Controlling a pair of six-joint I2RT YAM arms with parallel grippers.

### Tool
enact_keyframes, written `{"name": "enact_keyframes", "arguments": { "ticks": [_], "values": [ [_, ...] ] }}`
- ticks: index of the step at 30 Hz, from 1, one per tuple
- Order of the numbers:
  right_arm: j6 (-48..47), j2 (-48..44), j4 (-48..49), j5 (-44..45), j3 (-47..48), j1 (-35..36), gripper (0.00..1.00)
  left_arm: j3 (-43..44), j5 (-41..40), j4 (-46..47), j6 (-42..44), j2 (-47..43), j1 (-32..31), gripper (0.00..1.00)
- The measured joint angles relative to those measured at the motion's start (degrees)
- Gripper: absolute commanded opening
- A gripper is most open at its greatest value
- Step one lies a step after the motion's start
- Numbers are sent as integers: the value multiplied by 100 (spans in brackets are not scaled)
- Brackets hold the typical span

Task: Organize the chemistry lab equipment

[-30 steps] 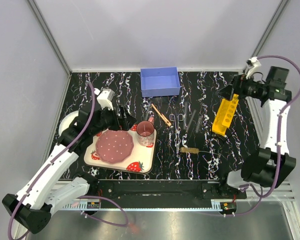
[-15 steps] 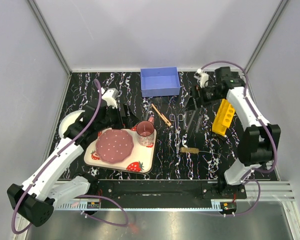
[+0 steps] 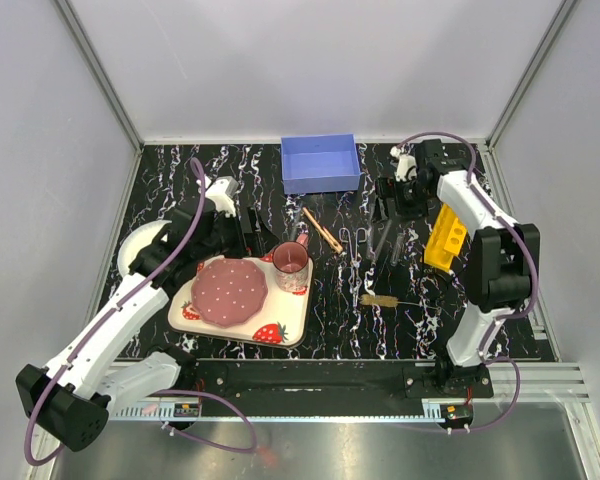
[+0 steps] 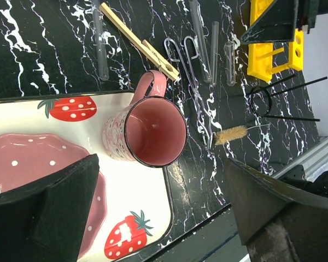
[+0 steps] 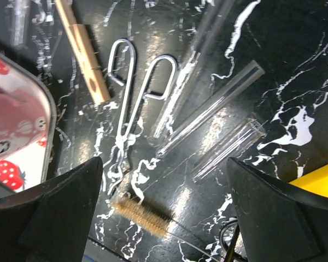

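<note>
The lab tools lie on the black marbled table right of the tray: a tan wooden clamp [image 3: 322, 231] [image 4: 139, 41] [image 5: 85, 54], metal forceps [image 3: 356, 247] [image 4: 194, 82] [image 5: 128, 114], clear tubes [image 3: 385, 240] [image 4: 213, 49] [image 5: 208, 109], a bristle brush [image 3: 378, 299] [image 4: 229, 134] [image 5: 142, 214] and a yellow holed rack [image 3: 448, 232] [image 4: 273, 43]. My right gripper [image 3: 392, 200] [image 5: 164, 218] hovers open over the tubes and forceps, holding nothing. My left gripper [image 3: 242, 232] [image 4: 164, 213] hangs open above the tray's corner, beside the cup, also holding nothing.
A strawberry-print tray [image 3: 280, 335] [image 4: 147, 218] carries a pink plate [image 3: 229, 290] and a pink cup [image 3: 291, 265] [image 4: 153, 131]. A blue bin [image 3: 320, 163] stands at the back. A white bowl [image 3: 130, 250] shows behind my left arm. A black wire ring [image 4: 262, 101] lies near the rack.
My right arm swung left from beyond the yellow rack to above the tubes and forceps. My left arm barely moved. No tool has moved.
</note>
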Motion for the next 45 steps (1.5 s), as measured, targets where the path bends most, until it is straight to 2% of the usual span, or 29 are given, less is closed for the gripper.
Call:
{"name": "enact_keyframes", "arguments": {
  "ticks": [4,5,12,17,27,39,45],
  "values": [
    [37,304,92,313,35,39,83,-7,-13,-2,15,-4,15,99],
    [39,431,92,356,107,52,75,-7,-15,0,17,-9,15,99],
    [24,1086,146,619,817,254,56,-199,-76,20,11,-227,26,99],
    [111,1486,160,772,1250,479,53,-313,-90,37,-11,-275,26,99],
    [273,2100,136,1300,1408,603,43,-317,-94,44,-31,-269,35,99],
    [339,2455,144,1497,1620,634,41,-380,-94,133,-52,-229,52,99],
    [385,2533,142,1502,1718,636,33,-380,-92,168,-55,-229,52,99]
  ]
}}
